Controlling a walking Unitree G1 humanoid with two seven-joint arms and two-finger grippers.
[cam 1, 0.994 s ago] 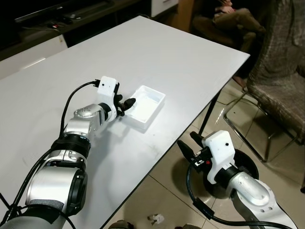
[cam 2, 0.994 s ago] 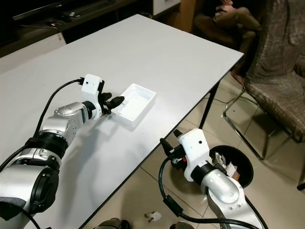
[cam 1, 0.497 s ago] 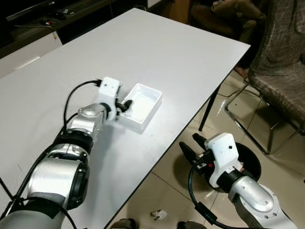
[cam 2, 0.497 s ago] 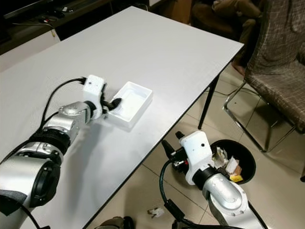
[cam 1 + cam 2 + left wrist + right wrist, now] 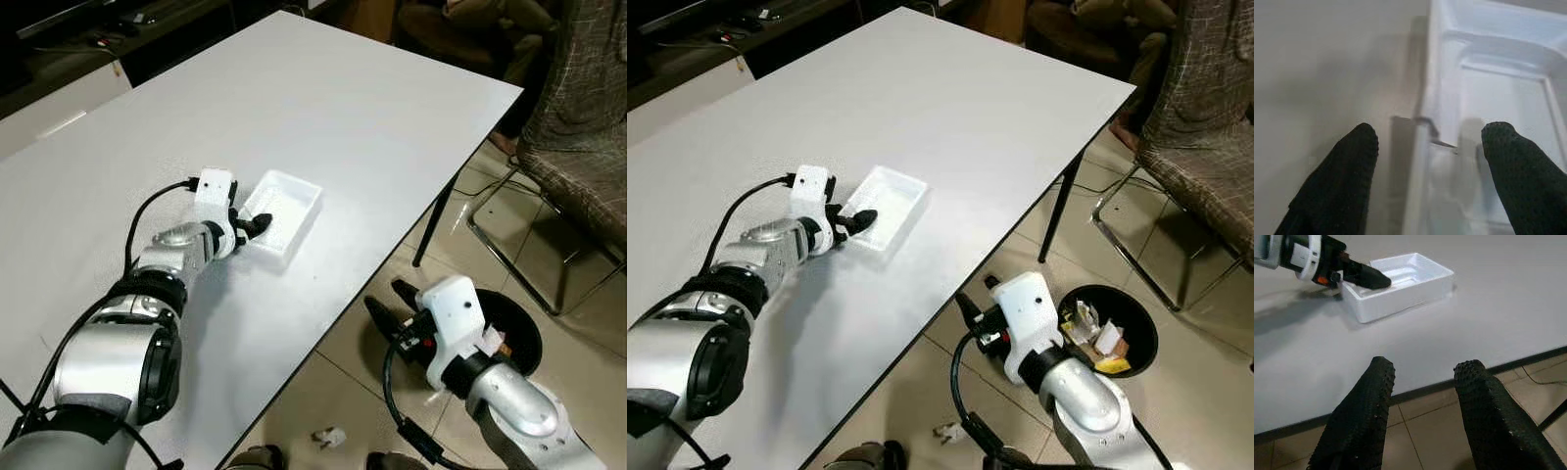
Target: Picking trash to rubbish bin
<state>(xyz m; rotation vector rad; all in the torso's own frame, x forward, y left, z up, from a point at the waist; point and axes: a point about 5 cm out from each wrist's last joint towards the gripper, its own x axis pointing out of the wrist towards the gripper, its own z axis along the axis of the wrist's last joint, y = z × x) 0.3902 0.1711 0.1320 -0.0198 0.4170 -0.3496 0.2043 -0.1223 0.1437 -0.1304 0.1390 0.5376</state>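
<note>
Left gripper (image 5: 253, 227) advanced; jaws apart, straddling the white foam tray's (image 5: 284, 208) near wall (light, crushable: pinch gently). Right gripper (image 5: 389, 311) idle, apart.

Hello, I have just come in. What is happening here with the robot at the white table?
The robot is clearing trash. Its left gripper is open at the near end of a white foam tray on the white table, one finger inside the tray and one outside its wall, not yet closed on it. The right gripper is open and idle just off the table edge. A black rubbish bin, already holding some trash, stands on the floor beside the table. A small crumpled scrap lies on the tiles.
</note>
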